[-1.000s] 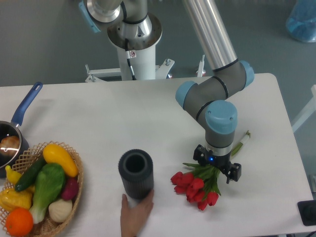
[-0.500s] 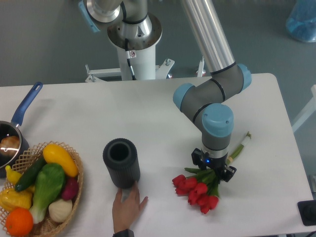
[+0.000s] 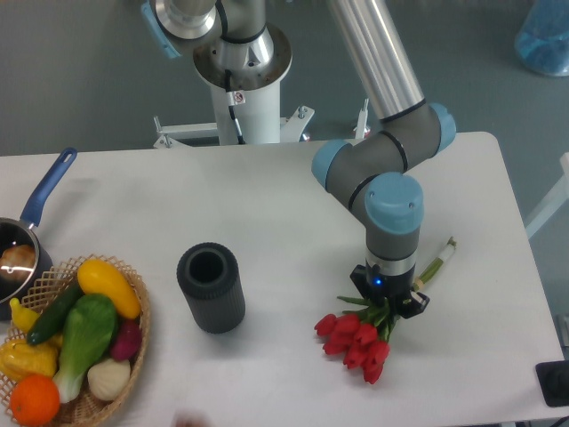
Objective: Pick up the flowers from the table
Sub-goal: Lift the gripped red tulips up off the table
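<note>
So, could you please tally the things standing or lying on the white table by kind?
Flower bunches: 1, the flowers
Dark ribbed cylinders: 1, the vase
Wicker baskets of vegetables: 1, the basket
Blue-handled pans: 1, the saucepan
Total: 4

**Where things sit on the table**

The flowers (image 3: 357, 342) are at the table's front right, held by their stems in the gripper (image 3: 388, 301). A ribbed cylinder (image 3: 211, 287) stands to their left, apart. At the far left a basket (image 3: 133, 342) holds vegetables, with a pan (image 3: 22, 249) behind it.
</note>
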Robot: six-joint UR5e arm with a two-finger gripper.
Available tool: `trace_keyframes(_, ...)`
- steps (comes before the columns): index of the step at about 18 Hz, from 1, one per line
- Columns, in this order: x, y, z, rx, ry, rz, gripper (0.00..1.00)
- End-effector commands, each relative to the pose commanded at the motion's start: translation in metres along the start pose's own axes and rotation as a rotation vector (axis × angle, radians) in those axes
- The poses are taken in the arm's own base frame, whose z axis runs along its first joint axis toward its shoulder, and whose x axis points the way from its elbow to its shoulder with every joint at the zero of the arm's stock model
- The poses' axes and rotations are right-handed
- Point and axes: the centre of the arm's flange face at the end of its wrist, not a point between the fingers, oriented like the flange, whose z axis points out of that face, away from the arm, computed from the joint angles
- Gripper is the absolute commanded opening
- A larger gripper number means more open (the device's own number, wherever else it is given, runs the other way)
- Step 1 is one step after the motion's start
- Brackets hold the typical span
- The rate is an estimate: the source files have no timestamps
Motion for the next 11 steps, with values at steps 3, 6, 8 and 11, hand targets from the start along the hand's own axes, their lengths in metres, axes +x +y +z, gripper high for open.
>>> trace_keyframes(3, -0.012, 0.014, -0.028, -0.014, 0.007, -0.031, 0.03)
trace_keyframes(6, -0.033, 0.019, -0.042, -0.023, 0.034, -0.049, 0.03)
trace_keyframes(8, -0.042, 0.014, -0.053, -0.025, 0.051, -0.048, 0.03)
trace_keyframes(11, -0.046, 0.011, -0.061, -0.030, 0.069, -0.034, 0.02)
